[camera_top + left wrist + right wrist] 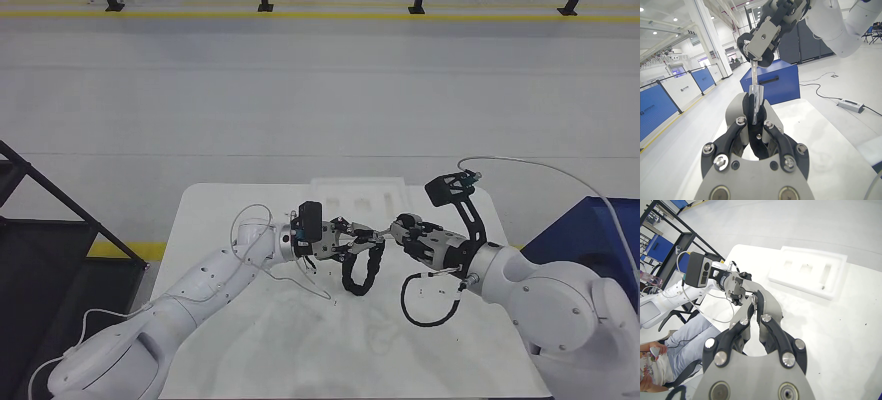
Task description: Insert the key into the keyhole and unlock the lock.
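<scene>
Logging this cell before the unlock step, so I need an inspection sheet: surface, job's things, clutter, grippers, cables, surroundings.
Surface: white table, arms meeting above it.
Job's things: key tip in the chrome lock; the lock's black loop hangs below.
Clutter: white foam tray at the far edge.
Grippers: left gripper fingers shut on the lock; right gripper shut on the key.
Cables: black cable on the floor.
Surroundings: blue cabinet, black frame.

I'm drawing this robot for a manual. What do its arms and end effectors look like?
The left arm and right arm have white shells. The left end effector and right end effector share grey base plates, black links with silver bolts, and pale fingers with black textured pads. Black wrist cameras trail thin pale cables.
</scene>
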Motion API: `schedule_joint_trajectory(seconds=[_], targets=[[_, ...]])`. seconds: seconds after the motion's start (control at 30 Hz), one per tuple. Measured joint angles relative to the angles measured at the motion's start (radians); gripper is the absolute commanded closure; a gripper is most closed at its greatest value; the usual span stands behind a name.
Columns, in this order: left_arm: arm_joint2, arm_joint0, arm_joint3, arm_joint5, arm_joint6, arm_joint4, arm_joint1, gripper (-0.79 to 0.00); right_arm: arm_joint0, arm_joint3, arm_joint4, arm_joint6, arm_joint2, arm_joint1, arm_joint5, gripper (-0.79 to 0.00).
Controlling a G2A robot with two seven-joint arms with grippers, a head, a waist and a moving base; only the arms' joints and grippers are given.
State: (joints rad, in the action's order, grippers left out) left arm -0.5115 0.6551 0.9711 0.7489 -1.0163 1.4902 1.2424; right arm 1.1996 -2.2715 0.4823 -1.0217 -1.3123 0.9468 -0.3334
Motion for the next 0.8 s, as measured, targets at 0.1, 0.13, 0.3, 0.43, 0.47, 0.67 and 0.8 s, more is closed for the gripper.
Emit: schedule_joint_trajectory(seconds=[0.1,0.13,0.3,0.43,0.47,0.67,0.8], targets=[[-0.006,0.002,-0.002,0.005,0.001,0.003,0.003,0.000,-0.002,-0.001,0.007,-0.005,0.004,0.000,-0.003,0.000],[-0.009,0.003,-0.003,0.006,0.002,0.005,0.004,0.000,-0.003,-0.001,0.009,-0.006,0.006,0.000,-0.005,0.000],[-0.018,0.007,-0.006,0.011,0.001,0.010,0.007,0.000,-0.007,-0.001,0.014,-0.009,0.011,0.001,-0.009,0.000],[-0.026,0.010,-0.010,0.015,0.001,0.013,0.011,0.000,-0.007,-0.002,0.014,-0.009,0.013,0.002,-0.013,0.000],[-0.028,0.011,-0.010,0.016,0.001,0.014,0.011,0.000,-0.007,-0.002,0.014,-0.009,0.013,0.002,-0.013,0.000],[-0.036,0.015,-0.016,0.023,-0.001,0.024,0.016,0.000,-0.005,-0.002,0.015,-0.008,0.015,0.003,-0.014,0.000],[-0.041,0.017,-0.020,0.025,-0.001,0.029,0.019,0.000,-0.003,-0.005,0.016,-0.005,0.015,0.003,-0.015,0.000]])
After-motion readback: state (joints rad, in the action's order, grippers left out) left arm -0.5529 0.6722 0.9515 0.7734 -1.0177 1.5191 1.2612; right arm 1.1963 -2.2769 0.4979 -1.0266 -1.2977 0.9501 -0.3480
